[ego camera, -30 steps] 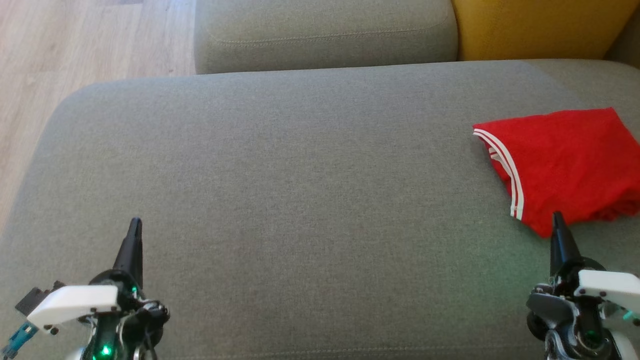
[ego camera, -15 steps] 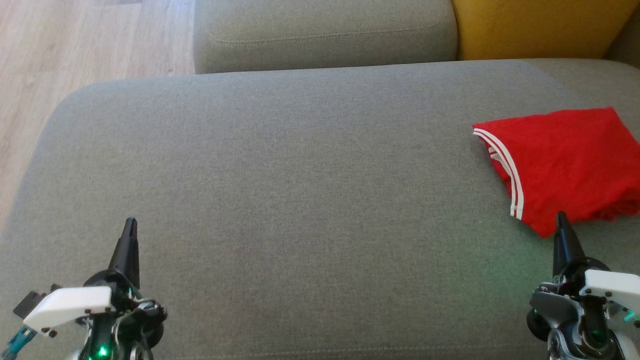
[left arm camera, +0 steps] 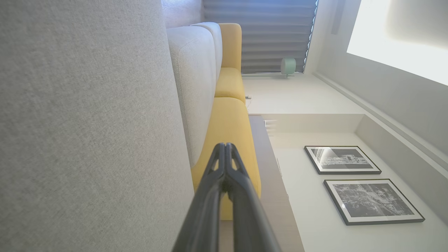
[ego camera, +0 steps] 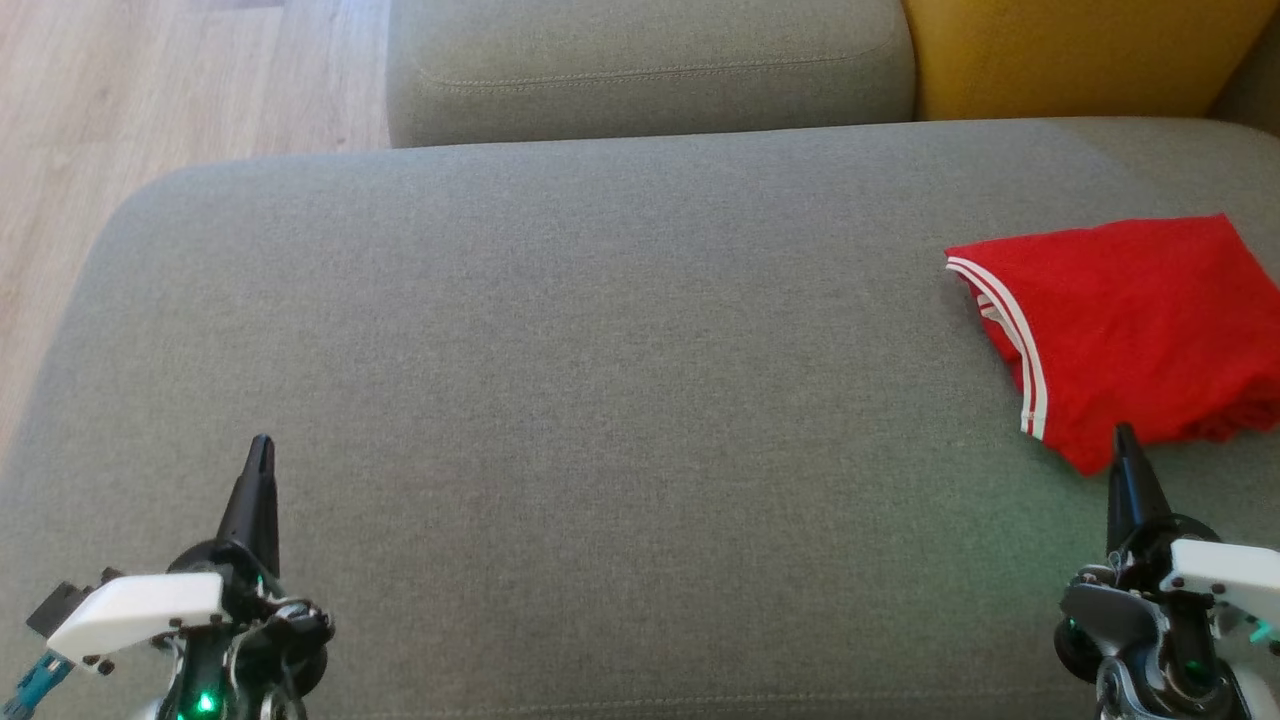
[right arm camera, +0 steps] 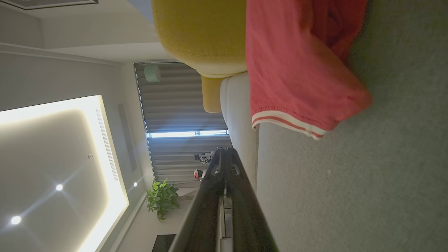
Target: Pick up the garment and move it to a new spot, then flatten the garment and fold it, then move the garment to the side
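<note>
Atop grey sofa (ego camera: 600, 350) — red garment (ego camera: 1130, 330); left end effector (ego camera: 262, 442), right end effector (ego camera: 1122, 432) both closed.

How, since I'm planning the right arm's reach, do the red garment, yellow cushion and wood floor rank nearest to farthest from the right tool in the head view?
1. The red garment, just ahead of the right tool, at the far right.
2. The yellow cushion, beyond the garment, upper right.
3. The wood floor, far across at upper left.

Grey sofa seat (ego camera: 600, 350) fills mid-frame, grey back cushion (ego camera: 650, 70) and yellow cushion (ego camera: 1080, 55) along the top, pale wood floor (ego camera: 150, 90) upper left, pleated curtains (left arm camera: 259, 35) beyond in the wrist views.
</note>
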### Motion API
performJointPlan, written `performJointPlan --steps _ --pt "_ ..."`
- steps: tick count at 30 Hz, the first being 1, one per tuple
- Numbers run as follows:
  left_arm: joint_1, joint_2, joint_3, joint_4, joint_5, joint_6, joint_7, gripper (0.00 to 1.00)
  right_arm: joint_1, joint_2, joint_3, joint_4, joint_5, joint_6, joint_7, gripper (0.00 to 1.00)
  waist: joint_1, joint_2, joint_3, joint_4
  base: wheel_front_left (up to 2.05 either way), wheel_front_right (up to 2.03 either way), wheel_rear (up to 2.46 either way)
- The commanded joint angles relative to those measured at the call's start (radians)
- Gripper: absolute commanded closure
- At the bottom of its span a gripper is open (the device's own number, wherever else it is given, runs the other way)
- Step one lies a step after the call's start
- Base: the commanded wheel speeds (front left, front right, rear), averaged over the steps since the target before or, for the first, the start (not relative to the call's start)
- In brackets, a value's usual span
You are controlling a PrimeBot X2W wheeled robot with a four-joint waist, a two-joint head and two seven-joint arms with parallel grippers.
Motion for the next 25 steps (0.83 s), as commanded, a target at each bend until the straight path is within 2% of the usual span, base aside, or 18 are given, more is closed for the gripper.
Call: performJointPlan --steps 1,25 --pt "-0.058 0.006 0.034 -0.029 -0.004 -0.007 0.006 1.0 -0.053 -0.015 0.017 -0.03 0.001 0.004 0.009 1.0 0.0 0.0 0.0 0.0 0.0 0.0 0.0" --pt "-0.058 0.005 0.035 -0.029 -0.003 -0.007 0.007 1.0 -0.054 -0.01 0.011 -0.03 -0.004 0.004 0.014 1.0 0.0 0.0 0.0 0.0 0.0 0.0 0.0"
